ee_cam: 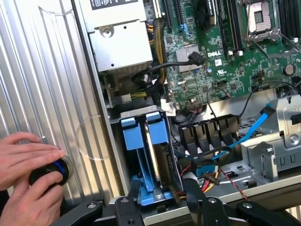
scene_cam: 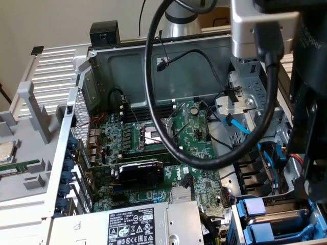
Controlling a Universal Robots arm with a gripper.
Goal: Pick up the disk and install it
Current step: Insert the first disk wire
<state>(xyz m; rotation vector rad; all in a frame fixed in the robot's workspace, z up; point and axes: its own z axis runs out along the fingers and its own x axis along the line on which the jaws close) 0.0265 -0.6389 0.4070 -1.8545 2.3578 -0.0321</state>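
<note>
The disk [ee_cam: 149,157] stands in the drive bay at the case's corner, a thin silver edge between bright blue carrier rails with two blue tabs at its far end. My gripper [ee_cam: 160,194] is right over it, and its black fingers [ee_cam: 134,187] flank the near end of the blue frame and stand open. In the exterior view the dark gripper [scene_cam: 305,178] hangs at the right, just above the blue-framed disk [scene_cam: 278,220] in the bay.
The open case holds a green motherboard [scene_cam: 153,138], a power supply [ee_cam: 117,42] beside the bay, and a thick black cable loop [scene_cam: 153,102]. Blue and black data cables [ee_cam: 263,117] lie near the bay. A person's hands [ee_cam: 28,155] rest on a black knob on the ribbed metal surface.
</note>
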